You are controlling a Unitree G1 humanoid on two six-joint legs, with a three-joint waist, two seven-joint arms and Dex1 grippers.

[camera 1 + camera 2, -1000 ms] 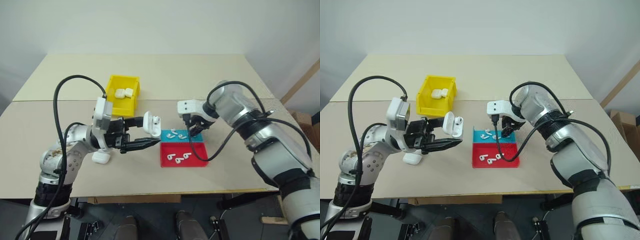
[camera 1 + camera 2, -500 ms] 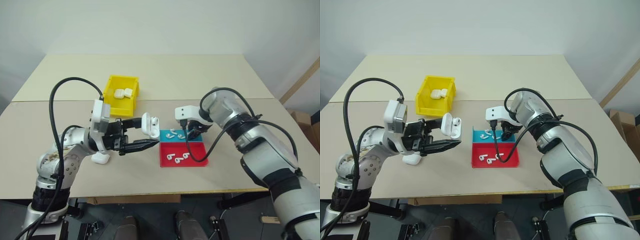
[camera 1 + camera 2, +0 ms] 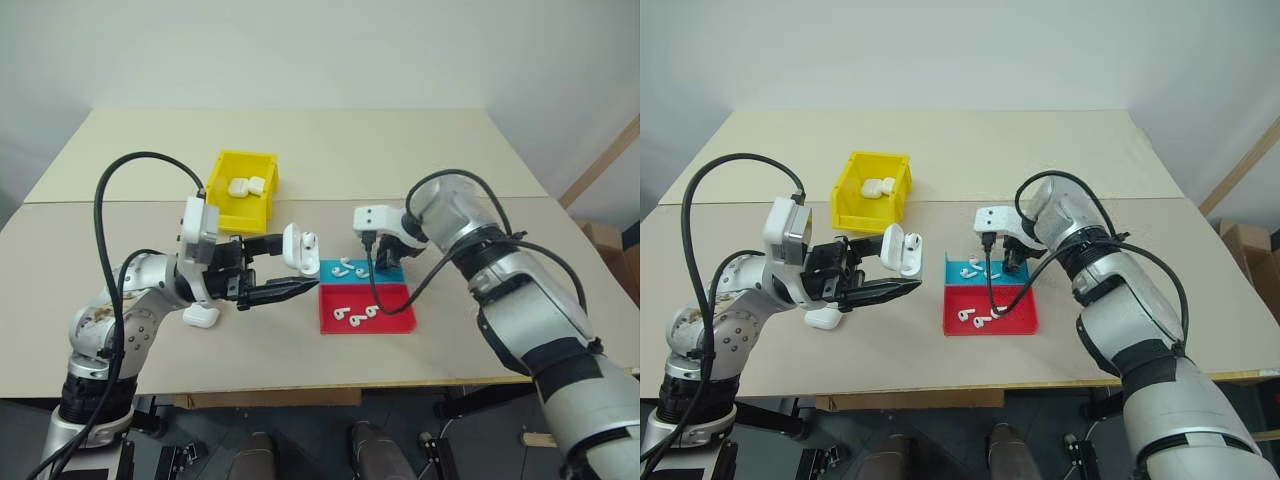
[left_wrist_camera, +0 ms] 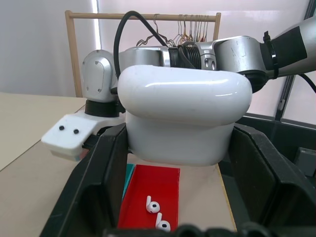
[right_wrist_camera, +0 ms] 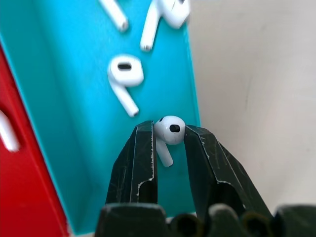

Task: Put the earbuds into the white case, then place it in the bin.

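My left gripper [image 3: 290,265] is shut on the white case [image 3: 298,249], held above the table with its lid open; the case also appears in the left wrist view [image 4: 182,123]. My right gripper [image 5: 169,134] points down into the blue tray [image 3: 326,272], and its two fingers pinch one earbud [image 5: 172,129] by the head. Three more earbuds [image 5: 126,74] lie loose on the blue tray beside it. The yellow bin [image 3: 262,208] stands behind the left arm, with white cases [image 3: 246,185] inside.
A red tray [image 3: 396,314] with three earbuds [image 3: 355,314] touches the blue tray on its near side. Another closed white case [image 3: 203,316] lies on the table under my left forearm. Bare table stretches behind and to the right of the trays.
My right gripper's fingers have closed around an earbud in the blue tray, and the wrist has rolled a little. The left gripper and the open case stayed where they were.
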